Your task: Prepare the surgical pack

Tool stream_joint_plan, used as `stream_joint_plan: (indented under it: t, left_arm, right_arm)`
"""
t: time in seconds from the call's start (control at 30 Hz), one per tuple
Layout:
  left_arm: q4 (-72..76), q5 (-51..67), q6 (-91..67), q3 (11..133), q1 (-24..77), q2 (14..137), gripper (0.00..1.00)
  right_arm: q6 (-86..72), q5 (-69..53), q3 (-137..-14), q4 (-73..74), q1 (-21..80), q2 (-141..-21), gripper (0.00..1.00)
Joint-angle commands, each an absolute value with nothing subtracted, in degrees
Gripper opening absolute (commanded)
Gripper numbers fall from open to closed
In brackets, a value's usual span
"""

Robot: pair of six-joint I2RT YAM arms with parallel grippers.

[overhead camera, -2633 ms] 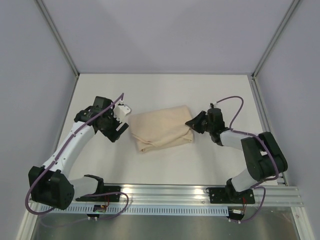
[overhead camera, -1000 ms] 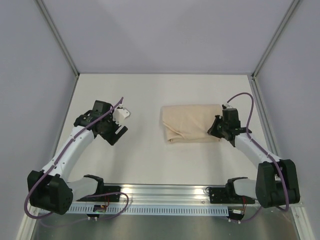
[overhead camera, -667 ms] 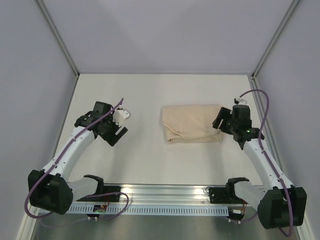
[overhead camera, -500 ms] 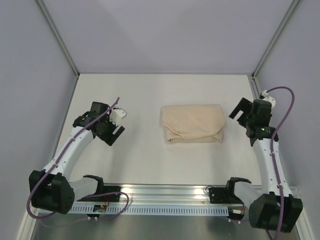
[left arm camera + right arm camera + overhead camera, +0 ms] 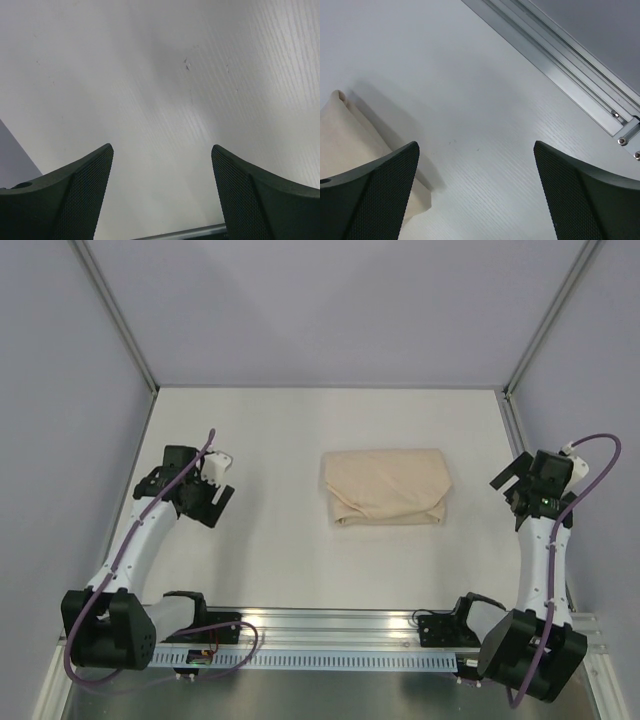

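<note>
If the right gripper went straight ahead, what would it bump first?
Probably the bare table, just beside the folded tan wrap. Nothing else lies ahead of the right gripper, though depth is hard to judge.

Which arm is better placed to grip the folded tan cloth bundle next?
Right. The right arm, jaws open, sits nearer the folded tan cloth bundle, whose corner shows in its wrist view. The left arm, also open, stands farther off and sees only white table.
</note>
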State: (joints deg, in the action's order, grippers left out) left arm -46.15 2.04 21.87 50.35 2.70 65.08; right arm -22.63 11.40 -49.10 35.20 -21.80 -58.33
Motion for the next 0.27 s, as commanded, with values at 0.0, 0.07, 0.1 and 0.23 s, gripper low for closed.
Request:
stream_joint_plan:
  t: [0.0,0.07,0.1,0.23]
  left_arm:
    - [-44.6,2.7,20.2,50.4,2.4,64.0,0.88]
    - [-44.6,2.7,20.2,50.4,2.4,63.9,0.88]
    - [-44.6,2.9,20.2,50.4,2.4,64.0,0.88]
    - [-44.7,3.0,20.3,50.4,2.4,63.9,0.88]
  right_arm:
    - [-21.8,9.5,-49.2,35.2,-21.8,-59.0,1.00]
    - [-20.8,7.4,-48.7,34.5,-21.8,-58.7,1.00]
    - [-20.5,6.8,-48.3,34.2,-21.8,-58.6,1.00]
    - [-20.4,6.0,-46.1,31.4,-21.8,-55.5,1.00]
